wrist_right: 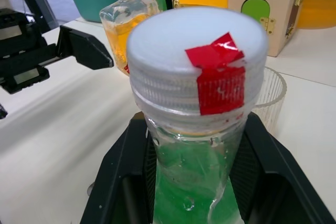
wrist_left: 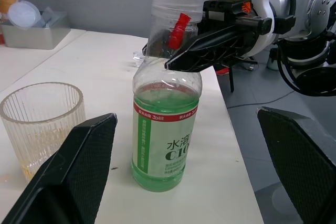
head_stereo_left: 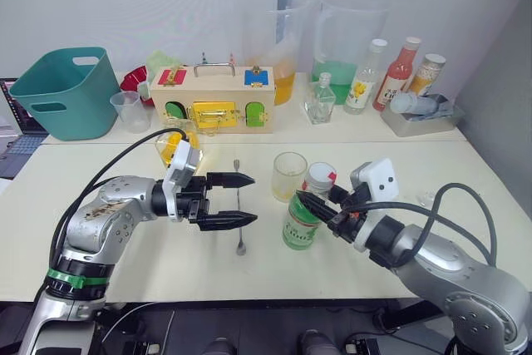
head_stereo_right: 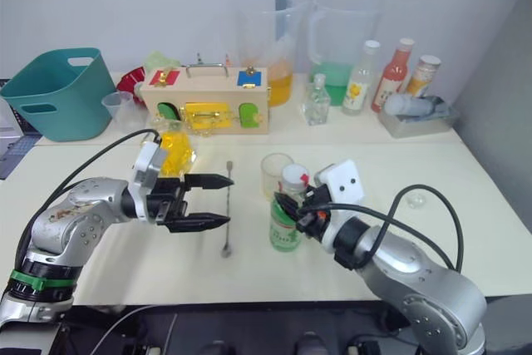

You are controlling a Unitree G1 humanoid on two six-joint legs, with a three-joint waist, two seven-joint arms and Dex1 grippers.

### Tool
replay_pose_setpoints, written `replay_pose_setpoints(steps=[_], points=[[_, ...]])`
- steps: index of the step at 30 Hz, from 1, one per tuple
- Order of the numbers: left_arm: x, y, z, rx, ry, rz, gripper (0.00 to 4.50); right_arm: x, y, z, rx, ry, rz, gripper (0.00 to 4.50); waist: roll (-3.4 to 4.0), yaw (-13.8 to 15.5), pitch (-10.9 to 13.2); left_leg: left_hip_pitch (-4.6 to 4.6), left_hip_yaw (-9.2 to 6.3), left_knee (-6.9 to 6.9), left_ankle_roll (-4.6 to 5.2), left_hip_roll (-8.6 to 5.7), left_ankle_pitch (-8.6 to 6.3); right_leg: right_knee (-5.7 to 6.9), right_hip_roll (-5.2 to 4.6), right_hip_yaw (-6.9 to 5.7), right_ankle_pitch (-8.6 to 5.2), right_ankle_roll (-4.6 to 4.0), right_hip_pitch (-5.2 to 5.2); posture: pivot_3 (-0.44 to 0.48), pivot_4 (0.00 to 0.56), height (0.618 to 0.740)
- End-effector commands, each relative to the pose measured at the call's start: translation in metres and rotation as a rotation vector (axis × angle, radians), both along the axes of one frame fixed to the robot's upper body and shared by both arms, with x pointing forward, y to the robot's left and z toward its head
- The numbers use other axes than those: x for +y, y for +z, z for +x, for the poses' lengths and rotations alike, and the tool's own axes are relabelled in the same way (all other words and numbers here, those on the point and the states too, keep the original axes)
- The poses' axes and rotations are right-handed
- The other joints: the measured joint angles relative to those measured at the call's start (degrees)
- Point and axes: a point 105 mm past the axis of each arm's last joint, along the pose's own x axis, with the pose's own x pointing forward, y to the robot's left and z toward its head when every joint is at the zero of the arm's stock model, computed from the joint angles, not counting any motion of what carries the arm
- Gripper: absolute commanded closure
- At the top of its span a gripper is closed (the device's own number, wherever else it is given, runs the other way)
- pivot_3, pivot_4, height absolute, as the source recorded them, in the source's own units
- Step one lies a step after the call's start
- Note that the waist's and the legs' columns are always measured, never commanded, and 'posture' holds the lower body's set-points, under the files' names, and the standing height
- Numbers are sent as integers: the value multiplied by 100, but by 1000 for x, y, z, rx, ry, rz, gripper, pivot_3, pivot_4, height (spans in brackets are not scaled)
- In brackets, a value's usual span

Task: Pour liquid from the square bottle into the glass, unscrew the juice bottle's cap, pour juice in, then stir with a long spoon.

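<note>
— Pale green juice (wrist_left: pixel 164 129) fills the juice bottle (head_stereo_left: pixel 301 224) to the shoulder, so how far along are you?

— The glass (head_stereo_left: pixel 288 175) holds only a thin yellowish layer at its bottom, so I judge the first pour done. The cap (wrist_right: pixel 198 72) is on; unscrewing, pouring juice and stirring are left.

— Your end effectors?

— My right end effector (head_stereo_left: pixel 319 209) has its jaws around the bottle's neck below the cap. My left end effector (head_stereo_left: pixel 234 200) hangs open, gripping nothing.

— Where does the bottle stand?

— Upright on the table (head_stereo_left: pixel 125 268), long axis vertical, cap up, at 5 o'clock from the glass. The long spoon (head_stereo_left: pixel 238 205) lies flat, running 12 to 6.
</note>
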Motion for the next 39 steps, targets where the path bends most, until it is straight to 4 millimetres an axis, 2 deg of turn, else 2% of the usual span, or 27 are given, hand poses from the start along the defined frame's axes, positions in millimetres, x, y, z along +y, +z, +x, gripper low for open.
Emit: replay_pose_setpoints(steps=[1, 2, 3, 9, 10, 16, 20, 22, 27, 35, 39], points=[[4, 9, -1, -53, 11, 5, 0, 9, -5, -8, 46, 63, 21, 3190, -1, -1, -1, 0, 0, 0, 0, 1, 0, 0, 1, -1, 0, 0, 0, 0, 150, 740], [4, 9, -2, -53, 14, 5, 0, 8, -4, -8, 47, 76, 26, 3190, -1, -3, -1, 1, 0, 0, 0, 1, 0, 0, 1, -1, 0, 0, -1, 0, 150, 740], [5, 9, -2, -52, 18, 6, 0, 8, -3, -8, 45, 88, 28, 2183, -1, -6, -1, 2, 0, -1, 0, 1, 0, 1, 2, -1, 0, 0, -1, 0, 150, 740], [9, 7, -5, -52, 50, 12, 0, -14, 0, -10, 65, 170, 23, 219, -1, 7, -1, 1, 0, -2, 0, 1, 0, -1, 0, 0, 0, 0, 2, 0, 150, 740], [10, 7, -6, -53, 54, 11, 0, -19, 0, -11, 65, 190, 5, 51, -1, 22, 0, -1, 1, -1, 0, 0, 0, -5, -1, 0, 0, 0, 2, 0, 150, 740], [14, 7, -8, -60, 94, 11, 0, -50, 3, -10, 46, 339, -83, 51, -4, 28, 0, 0, 3, 0, 0, 0, 0, -11, -1, 0, -1, 1, 8, 0, 150, 740], [18, 8, -12, -74, 141, 12, 0, -62, 15, 9, -61, 474, -157, 51, -5, -32, 1, 5, 8, -1, 1, 3, 0, -12, 2, 3, -1, 1, 6, 0, 150, 740], [21, 9, -15, -81, 166, 12, 0, -57, 17, 14, -99, 585, -199, 51, -4, -55, 1, 8, 12, 0, 1, 5, 0, -13, 3, 5, -1, 1, 5, 0, 150, 740], [27, 6, -23, -74, 216, 25, 0, -40, 17, 28, -143, 732, -262, 51, -4, -47, 2, 6, 9, -1, 3, 6, 1, -9, 2, 3, -1, 1, 3, 0, 150, 740], [36, 6, -34, -74, 271, 37, 0, -12, 22, 37, -147, 846, -191, 51, -4, 28, 2, 1, 7, -1, 2, 3, 1, -5, -2, 2, 0, 1, -1, 0, 150, 740], [36, 5, -36, -72, 279, 33, 0, -9, 19, 38, -134, 856, -179, 1231, -4, 43, 2, 1, 7, -1, 2, 2, 1, -4, -3, 1, 0, 0, -1, 0, 150, 740]])
